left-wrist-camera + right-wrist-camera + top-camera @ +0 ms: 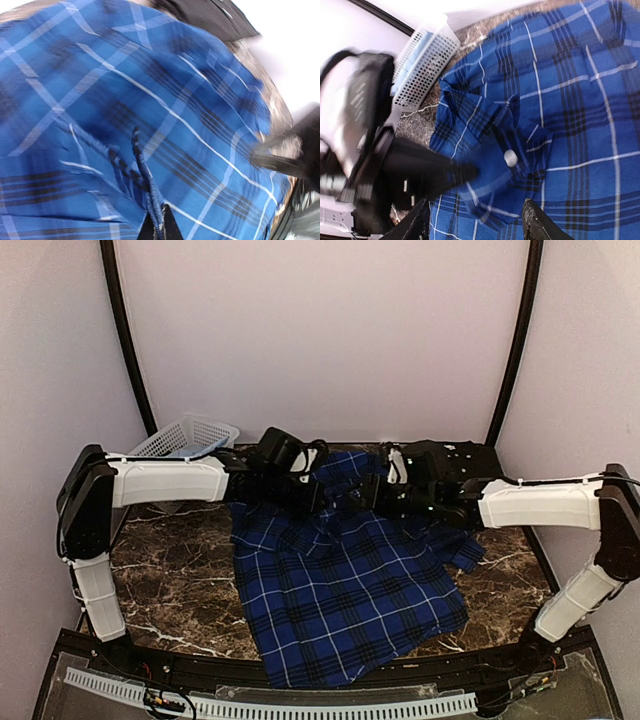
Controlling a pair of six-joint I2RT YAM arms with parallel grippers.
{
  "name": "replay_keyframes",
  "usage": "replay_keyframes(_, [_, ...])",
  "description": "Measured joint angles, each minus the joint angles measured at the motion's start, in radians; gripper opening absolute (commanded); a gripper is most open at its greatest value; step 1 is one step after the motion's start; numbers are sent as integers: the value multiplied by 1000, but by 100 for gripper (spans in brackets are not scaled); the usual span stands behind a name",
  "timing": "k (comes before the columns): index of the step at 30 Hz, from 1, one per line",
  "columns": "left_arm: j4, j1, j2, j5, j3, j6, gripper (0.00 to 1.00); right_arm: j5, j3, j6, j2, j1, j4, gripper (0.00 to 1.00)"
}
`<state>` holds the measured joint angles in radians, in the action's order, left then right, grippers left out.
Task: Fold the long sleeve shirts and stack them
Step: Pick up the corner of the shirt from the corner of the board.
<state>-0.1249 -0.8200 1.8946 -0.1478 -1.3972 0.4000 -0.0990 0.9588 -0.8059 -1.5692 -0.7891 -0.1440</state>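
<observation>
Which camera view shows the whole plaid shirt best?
The top view: it shows the shirt almost entire, spread on the table. The left wrist view gives only a blurred close patch; the right wrist view, one part with a white button.

White plastic lattice basket [190, 435] at the far left corner of a dark veined marble bench [170, 580], two curved black poles [125, 340] against pale walls [320, 330]
</observation>
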Motion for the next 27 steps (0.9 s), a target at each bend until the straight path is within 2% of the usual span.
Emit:
replay_keyframes(5, [-104,121,-47,50,-76,41,0,75,2,84,116,-43,82,59])
replay_keyframes(12, [-253,222,-132,158,-229,61,0,207,76,108,93,-326,273,52])
replay_keyframes(17, [-357,289,-197,185,-291,66,0,272,229,58,-50,-513,392,47])
replay_keyframes(21, [-430,358,-208,193,-389,62,0,300,426,9,-235,-637,510,45])
replay_keyframes(27, [-476,377,-222,189,-429,52,0,303,654,-48,-444,-755,652,42])
